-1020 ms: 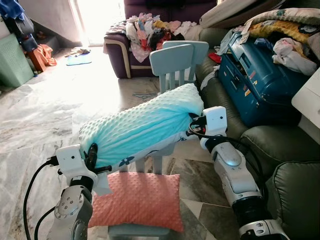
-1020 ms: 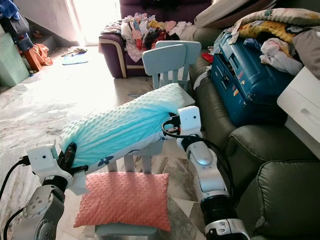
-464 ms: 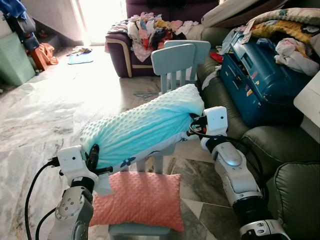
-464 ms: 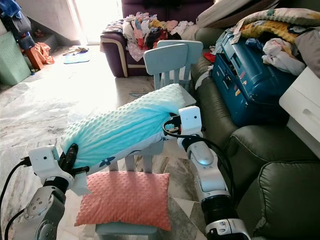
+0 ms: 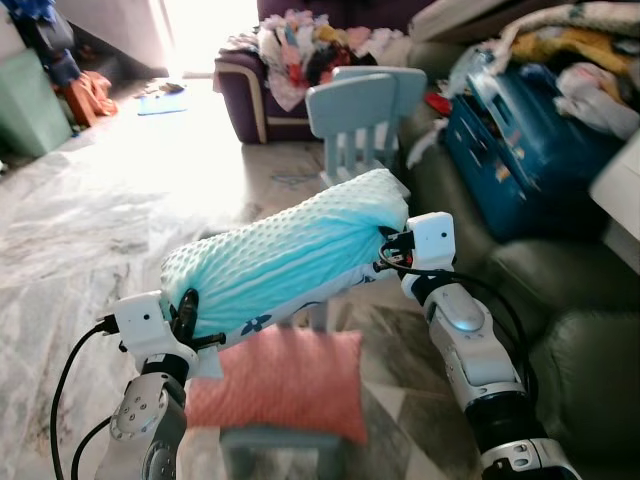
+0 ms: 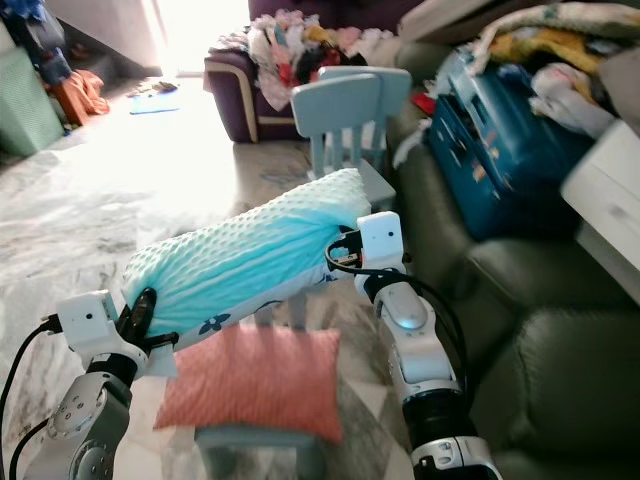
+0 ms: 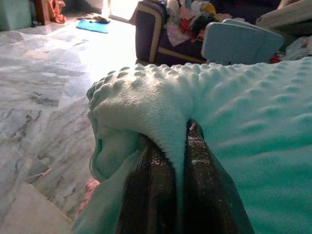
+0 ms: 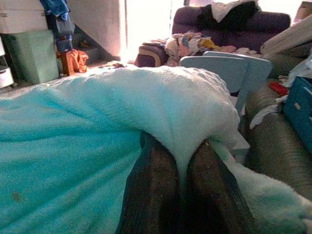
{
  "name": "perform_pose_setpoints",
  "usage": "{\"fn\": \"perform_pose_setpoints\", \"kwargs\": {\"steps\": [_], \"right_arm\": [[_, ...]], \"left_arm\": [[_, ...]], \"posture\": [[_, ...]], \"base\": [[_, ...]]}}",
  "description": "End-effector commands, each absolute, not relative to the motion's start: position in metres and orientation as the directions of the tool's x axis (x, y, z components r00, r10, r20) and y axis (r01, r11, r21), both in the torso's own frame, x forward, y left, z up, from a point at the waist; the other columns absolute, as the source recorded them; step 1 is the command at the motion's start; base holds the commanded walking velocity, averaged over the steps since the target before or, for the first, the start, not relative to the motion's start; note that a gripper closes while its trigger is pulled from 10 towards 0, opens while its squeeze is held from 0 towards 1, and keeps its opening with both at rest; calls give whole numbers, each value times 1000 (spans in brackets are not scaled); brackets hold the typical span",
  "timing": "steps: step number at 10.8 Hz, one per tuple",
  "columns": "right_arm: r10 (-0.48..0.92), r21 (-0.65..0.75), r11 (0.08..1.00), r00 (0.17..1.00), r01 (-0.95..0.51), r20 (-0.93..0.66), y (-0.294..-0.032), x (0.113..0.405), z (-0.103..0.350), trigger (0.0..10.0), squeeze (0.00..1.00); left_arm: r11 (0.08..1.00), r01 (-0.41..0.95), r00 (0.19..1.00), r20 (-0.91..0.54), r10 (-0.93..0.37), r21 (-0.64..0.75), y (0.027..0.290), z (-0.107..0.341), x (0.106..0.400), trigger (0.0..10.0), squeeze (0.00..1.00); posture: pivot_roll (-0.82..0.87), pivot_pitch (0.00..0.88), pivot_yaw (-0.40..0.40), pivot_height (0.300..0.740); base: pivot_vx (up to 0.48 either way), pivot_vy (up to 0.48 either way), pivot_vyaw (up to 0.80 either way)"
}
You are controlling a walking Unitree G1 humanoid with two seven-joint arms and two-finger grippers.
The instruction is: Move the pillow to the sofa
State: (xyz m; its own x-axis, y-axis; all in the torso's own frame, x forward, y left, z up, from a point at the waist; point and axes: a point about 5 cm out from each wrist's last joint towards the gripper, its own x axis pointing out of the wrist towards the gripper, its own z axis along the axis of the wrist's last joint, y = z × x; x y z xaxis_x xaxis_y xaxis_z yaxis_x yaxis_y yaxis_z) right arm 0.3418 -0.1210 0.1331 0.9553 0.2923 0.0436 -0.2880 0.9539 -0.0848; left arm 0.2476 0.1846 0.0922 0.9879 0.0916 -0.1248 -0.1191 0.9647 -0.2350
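A long turquoise dotted pillow (image 5: 285,258) hangs in the air between both arms, above a small blue chair. My left gripper (image 5: 187,312) is shut on its near-left end, with the fabric pinched between the fingers (image 7: 151,190). My right gripper (image 5: 388,250) is shut on its far-right end, the fingers (image 8: 151,190) clamped on a fold. The dark green sofa (image 5: 560,330) stands close on the right, beside my right arm.
A salmon pillow (image 5: 275,380) lies on the seat of the small blue chair (image 5: 285,445) below. A second blue chair (image 5: 355,110) stands ahead. A blue suitcase (image 5: 525,130) and bedding cover the sofa's far part. A purple sofa (image 5: 255,95) holds clothes. Marble floor (image 5: 90,220) spreads to the left.
The whole picture has shifted and blurred as the camera moves. Both grippers keep their hold on the turquoise pillow, in the same pose.
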Motion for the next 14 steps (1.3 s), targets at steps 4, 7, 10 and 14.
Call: {"fn": "perform_pose_setpoints", "kwargs": {"steps": [4,7,10,14], "right_arm": [[282,-87,957,957,-275,74,-122,343,141,10000,0],[280,-86,958,957,-273,75,-122,344,142,10000,0],[277,-85,959,958,-271,75,-123,344,142,10000,0],[277,-87,959,958,-270,73,-123,344,142,10000,0]], "left_arm": [[966,-130,987,-125,104,-225,190,94,246,10000,0],[966,-127,987,-128,100,-225,190,94,246,10000,0],[966,-125,987,-131,97,-226,190,93,246,10000,0],[966,-124,986,-134,95,-228,189,93,246,10000,0]], "posture": [[-178,0,47,740],[-180,0,49,740],[-181,0,49,740],[-182,0,49,740]], "base": [[-329,0,0],[-325,0,0],[-319,0,0],[-319,0,0]]}}
